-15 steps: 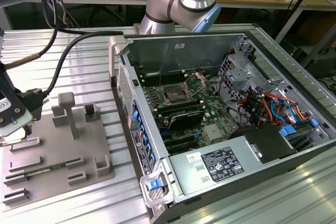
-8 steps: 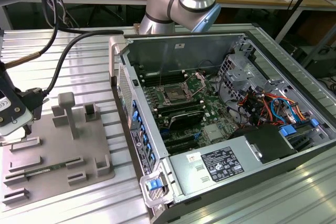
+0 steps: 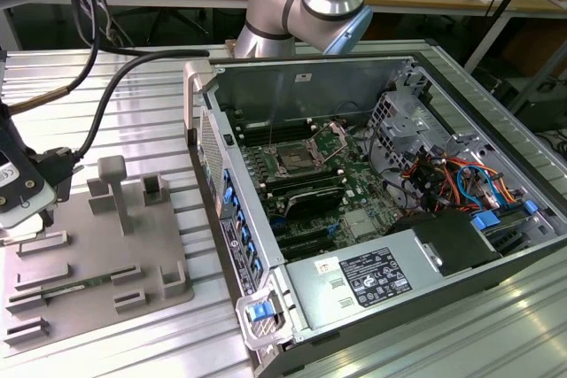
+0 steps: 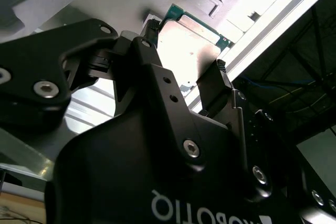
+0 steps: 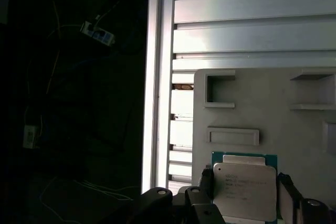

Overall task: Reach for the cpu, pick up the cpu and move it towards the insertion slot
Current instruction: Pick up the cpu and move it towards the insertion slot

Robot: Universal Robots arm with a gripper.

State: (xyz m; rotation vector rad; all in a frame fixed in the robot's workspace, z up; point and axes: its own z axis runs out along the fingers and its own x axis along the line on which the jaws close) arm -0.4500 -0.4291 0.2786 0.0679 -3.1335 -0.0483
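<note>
Where its two dark fingers (image 5: 206,184) close on opposite edges of the cpu (image 5: 244,192), the gripper (image 5: 245,187) pinches the chip. In the first wrist view the silvery top faces the camera, with a thin green rim along its far edge. The second wrist view gives this hold from behind the gripper body, with a fingertip at each side of the bright square. Neither view tells whether the chip is clear of the surface beneath it.

Just beyond the chip lies the grey tray (image 5: 236,114) with its raised rectangular frames, and past that the ribbed metal table (image 5: 252,24).

The exterior view adds what the wrist cameras leave out. The arm (image 3: 27,188) hangs over the tray's outer edge, and a thin greenish strip (image 3: 80,288) lies in one of the tray's long holders. Well apart from the gripper, across the tray, stands the open computer case (image 3: 292,86). Inside it sits the motherboard (image 3: 363,192) with the insertion slot (image 3: 295,162), a metal frame around a dark centre. The memory slots (image 3: 306,190) lie beside it. The case also holds a power supply (image 3: 372,276) and coloured cables (image 3: 452,179).
</note>
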